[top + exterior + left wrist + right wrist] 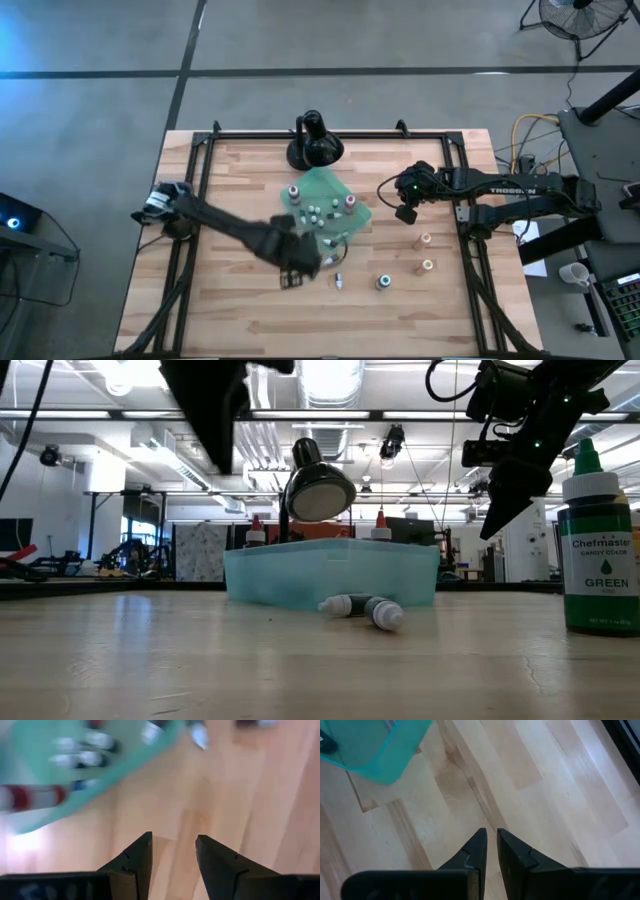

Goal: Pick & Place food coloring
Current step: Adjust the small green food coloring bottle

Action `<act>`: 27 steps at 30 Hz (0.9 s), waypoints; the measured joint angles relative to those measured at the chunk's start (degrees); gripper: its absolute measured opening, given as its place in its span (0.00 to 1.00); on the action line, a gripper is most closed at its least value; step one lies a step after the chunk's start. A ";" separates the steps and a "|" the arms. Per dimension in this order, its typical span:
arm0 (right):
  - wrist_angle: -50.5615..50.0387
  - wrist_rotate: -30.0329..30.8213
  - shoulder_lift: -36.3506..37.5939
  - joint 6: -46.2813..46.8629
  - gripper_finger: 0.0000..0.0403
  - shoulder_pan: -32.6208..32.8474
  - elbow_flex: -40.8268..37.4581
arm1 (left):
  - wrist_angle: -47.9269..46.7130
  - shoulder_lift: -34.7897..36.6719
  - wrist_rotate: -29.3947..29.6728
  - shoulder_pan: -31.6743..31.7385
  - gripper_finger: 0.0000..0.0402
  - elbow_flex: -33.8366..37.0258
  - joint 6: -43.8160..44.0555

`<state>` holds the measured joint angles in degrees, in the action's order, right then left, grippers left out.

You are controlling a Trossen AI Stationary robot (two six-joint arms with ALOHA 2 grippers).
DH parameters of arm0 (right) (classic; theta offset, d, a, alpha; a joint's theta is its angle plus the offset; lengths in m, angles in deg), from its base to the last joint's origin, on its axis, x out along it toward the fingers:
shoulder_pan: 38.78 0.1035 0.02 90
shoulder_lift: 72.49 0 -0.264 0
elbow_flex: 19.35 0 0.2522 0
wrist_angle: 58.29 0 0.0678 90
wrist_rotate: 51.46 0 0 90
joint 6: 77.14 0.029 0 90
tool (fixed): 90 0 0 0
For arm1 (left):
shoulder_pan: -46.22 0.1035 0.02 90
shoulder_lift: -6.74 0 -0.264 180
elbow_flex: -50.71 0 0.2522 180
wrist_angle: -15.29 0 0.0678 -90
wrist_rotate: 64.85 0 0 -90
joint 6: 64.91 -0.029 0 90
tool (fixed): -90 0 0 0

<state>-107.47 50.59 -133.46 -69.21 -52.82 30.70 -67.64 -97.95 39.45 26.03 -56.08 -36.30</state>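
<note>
The teal tray (338, 185) sits mid-table and holds several food coloring bottles (318, 213), some upright, some lying. Loose bottles lie on the wood near the tray's near side (340, 280) (365, 608). A green bottle (383, 282) (598, 550) and two orange ones (426, 252) stand to the right. My left gripper (293, 272) (172, 840) hangs open over bare wood just near of the tray, with nothing between its fingers. My right gripper (403, 212) (490, 832) is shut and empty, above the wood right of the tray.
A black round-based desk lamp is at the table's far side behind the tray. A black frame rail (205, 160) runs along the table's sides. Bare wood lies along the near edge (250, 320).
</note>
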 joint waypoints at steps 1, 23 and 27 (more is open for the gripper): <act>-0.02 -0.01 0.00 0.01 0.09 0.00 0.00 | 2.60 0.00 -0.45 -0.97 0.31 2.42 -0.41; -4.55 -1.69 0.00 -0.88 0.09 0.02 0.00 | 56.47 -2.38 14.04 -3.48 0.31 28.45 14.19; -4.55 -1.72 0.00 -1.06 0.09 0.01 0.00 | 60.14 -2.71 14.27 -2.82 0.31 28.91 14.85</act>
<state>-112.01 48.87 -133.46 -70.27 -52.81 30.70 -7.50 -100.65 53.71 23.21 -27.17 -21.45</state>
